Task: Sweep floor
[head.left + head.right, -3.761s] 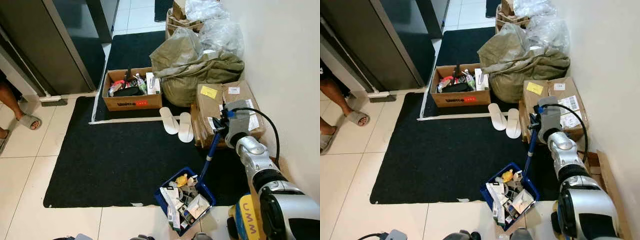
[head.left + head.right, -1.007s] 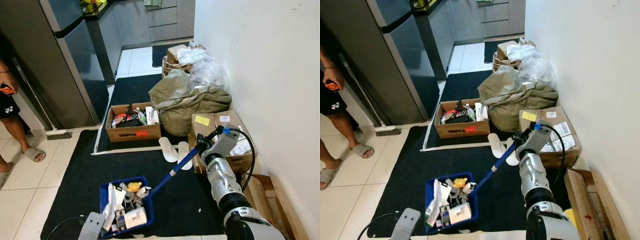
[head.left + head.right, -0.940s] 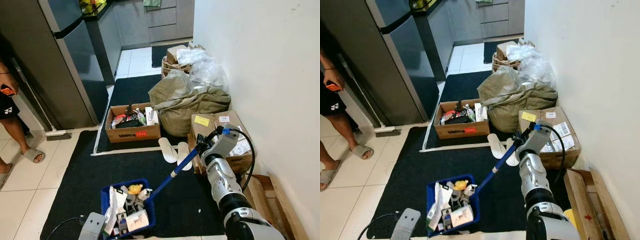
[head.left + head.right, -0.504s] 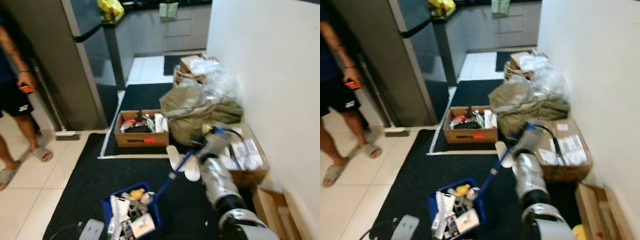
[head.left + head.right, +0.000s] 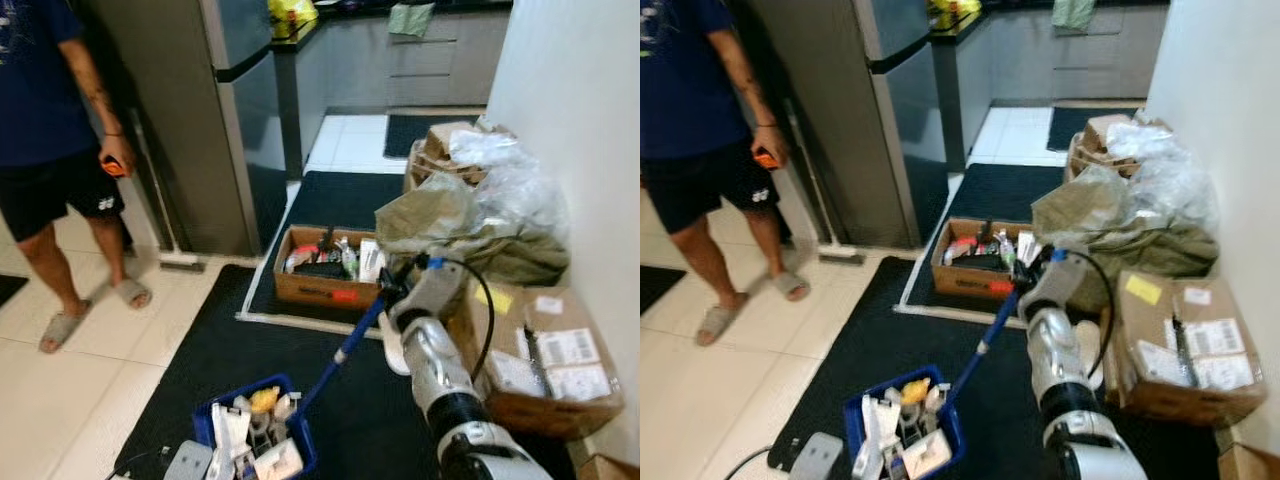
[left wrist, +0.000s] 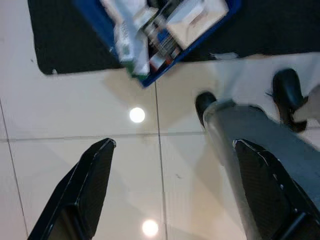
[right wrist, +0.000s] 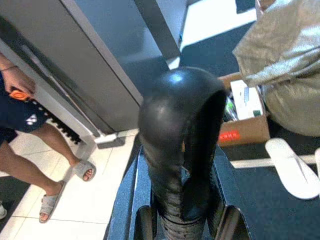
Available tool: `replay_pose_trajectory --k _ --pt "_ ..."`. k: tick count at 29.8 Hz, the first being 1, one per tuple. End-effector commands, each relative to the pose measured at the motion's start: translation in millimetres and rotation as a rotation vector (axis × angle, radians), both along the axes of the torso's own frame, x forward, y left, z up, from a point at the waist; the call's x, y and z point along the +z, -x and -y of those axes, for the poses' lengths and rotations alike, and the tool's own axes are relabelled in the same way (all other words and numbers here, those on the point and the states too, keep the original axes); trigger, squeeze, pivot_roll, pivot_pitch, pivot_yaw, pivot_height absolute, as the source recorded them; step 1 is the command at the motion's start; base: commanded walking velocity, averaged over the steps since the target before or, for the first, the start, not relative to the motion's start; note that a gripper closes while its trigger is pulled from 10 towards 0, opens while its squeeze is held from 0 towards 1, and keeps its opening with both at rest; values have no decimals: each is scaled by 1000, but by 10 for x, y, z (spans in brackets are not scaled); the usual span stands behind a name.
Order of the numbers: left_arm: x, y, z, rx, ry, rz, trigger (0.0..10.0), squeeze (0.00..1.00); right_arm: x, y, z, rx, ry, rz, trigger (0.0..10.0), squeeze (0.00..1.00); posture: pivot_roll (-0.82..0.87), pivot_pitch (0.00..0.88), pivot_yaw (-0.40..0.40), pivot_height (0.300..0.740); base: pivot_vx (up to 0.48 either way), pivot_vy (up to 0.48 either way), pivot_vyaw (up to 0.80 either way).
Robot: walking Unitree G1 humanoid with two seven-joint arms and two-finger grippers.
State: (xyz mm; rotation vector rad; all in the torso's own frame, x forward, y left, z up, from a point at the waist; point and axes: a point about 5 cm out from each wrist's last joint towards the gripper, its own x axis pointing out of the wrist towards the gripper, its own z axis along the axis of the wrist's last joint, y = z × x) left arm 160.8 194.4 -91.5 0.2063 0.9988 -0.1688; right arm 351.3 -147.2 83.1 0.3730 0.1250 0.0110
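The blue dustpan (image 5: 262,433), heaped with packets, cartons and a yellow scrap, is held up off the floor over the black mat (image 5: 210,355) close to its near edge, toward the near left corner. Its long blue handle (image 5: 338,352) slants up and to the right into the right gripper (image 5: 396,291), whose fingers are wrapped around the black grip at the top; the right wrist view looks straight down that rounded black grip (image 7: 182,150), clamped between the fingers.

Compared with a few seconds back, the dustpan has crossed from the mat's near right corner to the left side, and in the last half second it has moved further left over the mat. What has changed most is the view itself: the head has lifted and turned left, so the refrigerator (image 5: 185,110) and the person (image 5: 50,130) standing on the pale tiles beside it, with an orange object in hand, now fill the left of the scene. That reads as the robot turning to carry the full pan off, with the collecting apparently done.

The left gripper (image 6: 170,195) hangs low over the tile floor (image 6: 75,115), its two black fingers spread apart and holding nothing.

Beyond the far edge of the mat stand an open cardboard box of oddments (image 5: 325,275), white slippers (image 5: 1087,345), an olive sack (image 5: 460,225) and taped cartons (image 5: 545,355) along the wall.
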Motion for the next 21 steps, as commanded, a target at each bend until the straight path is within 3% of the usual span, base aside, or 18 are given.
replay_pose_trajectory --k 1,21 --pt "-8 26 -32 -5 -11 -15 10000 0 124 -62 1 -20 -43 44 10000 0 -55 0 62 740 319 0 0" --pt "-11 21 -2 -22 -7 -22 10000 0 194 -104 -21 -11 -64 49 10000 0 -56 0 62 740 339 0 0"
